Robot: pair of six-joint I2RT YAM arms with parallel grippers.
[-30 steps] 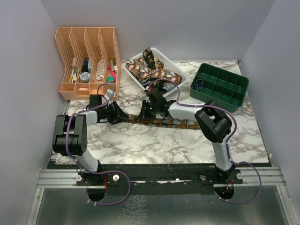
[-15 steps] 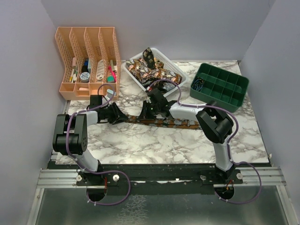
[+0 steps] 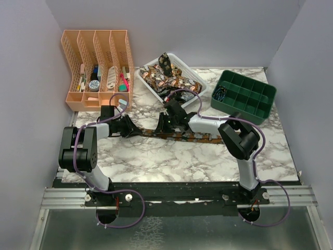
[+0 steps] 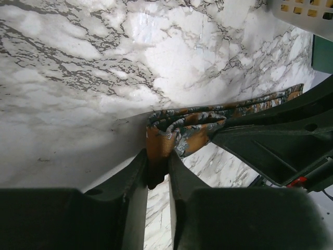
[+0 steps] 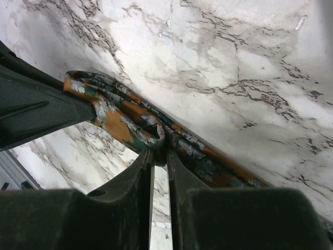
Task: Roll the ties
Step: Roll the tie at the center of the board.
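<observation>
Robotics lab test cell: plain grey partition walls (image 3: 208, 31) enclose a marble-patterned table (image 3: 171, 156); two robot arms (image 3: 78, 151) bolt to an aluminium rail (image 3: 62, 197); orange file organiser (image 3: 96, 57), white basket (image 3: 197, 80) and green compartment tray (image 3: 239, 110) staged at rear.

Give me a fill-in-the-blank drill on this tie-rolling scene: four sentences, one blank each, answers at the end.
1. The patterned tie lies stretched on the ___ table.
2. The left claw is ___ on its folded end.
3. More ties sit heaped in the ___ basket.
4. The divided tray at the table's right is ___.

Missing words: marble; shut; white; green.
</observation>
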